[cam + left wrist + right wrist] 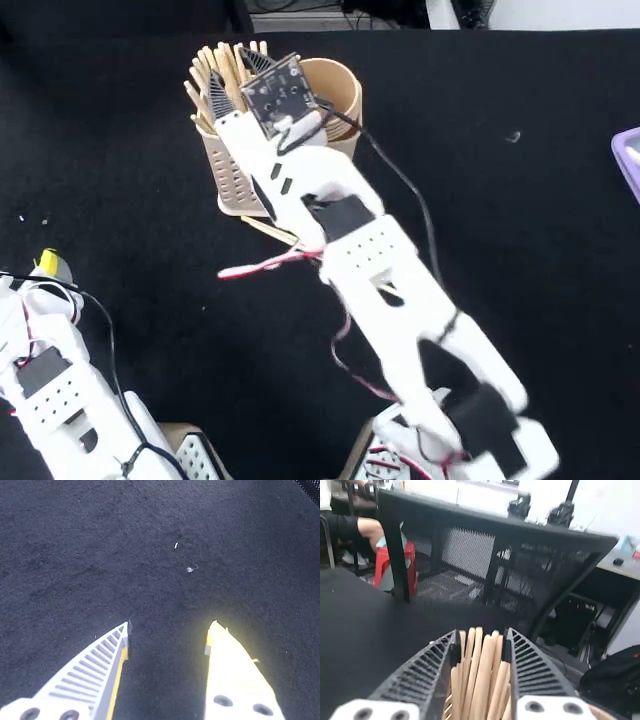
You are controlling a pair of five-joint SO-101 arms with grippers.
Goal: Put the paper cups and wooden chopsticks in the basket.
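Overhead, looking down on the table (520, 220). Left wrist close above it. Right wrist level, past chopsticks (479, 670) also seen overhead.

White plastic right arm (375, 255), white plastic left arm (55, 400): small round holes, thin black cable (405, 185), red wires (262, 266). Left gripper (170, 630): ribbed white finger (95, 667), yellow finger (235, 672).

At the far side of the table (520, 250), left of centre, the wooden chopsticks (215, 72) stand in the basket (228, 175), loose between the jaws of the right gripper (481, 632), with the paper cup (340, 88) just right of them, while the left gripper (170, 630) hangs spread above bare table at the near left.
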